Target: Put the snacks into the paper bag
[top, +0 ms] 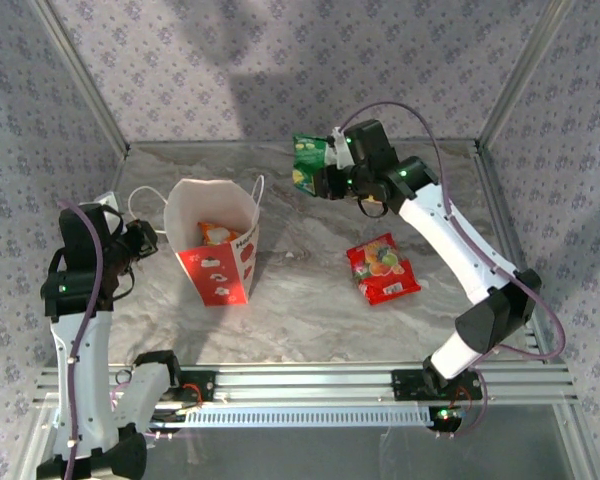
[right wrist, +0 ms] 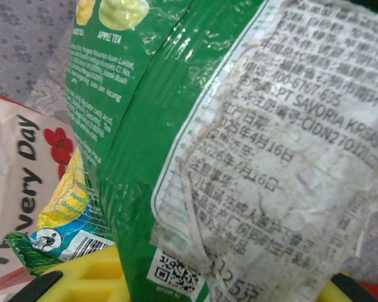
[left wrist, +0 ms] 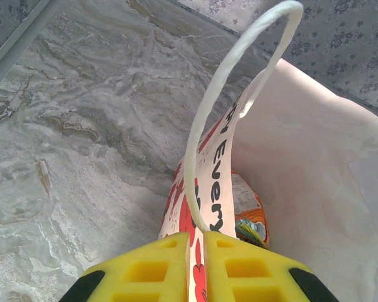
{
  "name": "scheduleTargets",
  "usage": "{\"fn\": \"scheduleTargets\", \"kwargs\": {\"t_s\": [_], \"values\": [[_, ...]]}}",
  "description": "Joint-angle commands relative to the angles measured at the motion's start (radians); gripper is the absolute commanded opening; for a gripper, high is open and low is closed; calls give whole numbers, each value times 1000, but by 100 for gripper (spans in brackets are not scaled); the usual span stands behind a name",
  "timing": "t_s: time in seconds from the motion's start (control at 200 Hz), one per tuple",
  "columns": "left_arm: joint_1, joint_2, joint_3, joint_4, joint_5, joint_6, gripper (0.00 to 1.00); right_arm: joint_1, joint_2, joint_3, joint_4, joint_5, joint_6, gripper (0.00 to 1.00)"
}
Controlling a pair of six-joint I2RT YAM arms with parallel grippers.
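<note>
The paper bag (top: 218, 245) stands open at centre left, white with a red lower part. My left gripper (top: 145, 240) is nearly shut at its left handle; in the left wrist view the yellow fingers (left wrist: 145, 270) are in front of the printed wall (left wrist: 217, 170) just below the white cord handle (left wrist: 233, 69). An orange snack packet (top: 217, 232) (left wrist: 255, 217) lies inside. My right gripper (top: 335, 160) is shut on a green snack packet (top: 308, 160) (right wrist: 145, 126), held in the air right of the bag. A red fruit-print packet (top: 382, 268) lies on the table.
The marble tabletop (top: 310, 300) is fenced by metal frame posts and patterned walls at the back and sides. In the right wrist view a yellow and blue packet edge (right wrist: 66, 211) shows beside the green one, in front of the bag's lettering (right wrist: 19, 163).
</note>
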Motion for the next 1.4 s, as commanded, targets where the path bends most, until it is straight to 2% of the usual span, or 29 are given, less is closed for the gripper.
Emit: {"fn": "scheduleTargets", "kwargs": {"t_s": [0.0, 0.385, 0.525, 0.885, 1.399], "values": [[5, -8, 19, -4, 4, -5, 14, 18, -54, 68, 9, 10, -31, 33], [6, -3, 19, 18, 24, -9, 14, 54, -64, 174, 25, 39, -76, 33], [6, -6, 36, 41, 70, -12, 25, 65, -63, 195, 30, 50, -80, 33], [5, 53, 99, 78, 51, -14, 34, 101, -70, 230, 35, 74, -98, 33], [5, 14, 174, 30, 9, 5, 38, 127, -76, 238, 43, 94, -110, 31]]}}
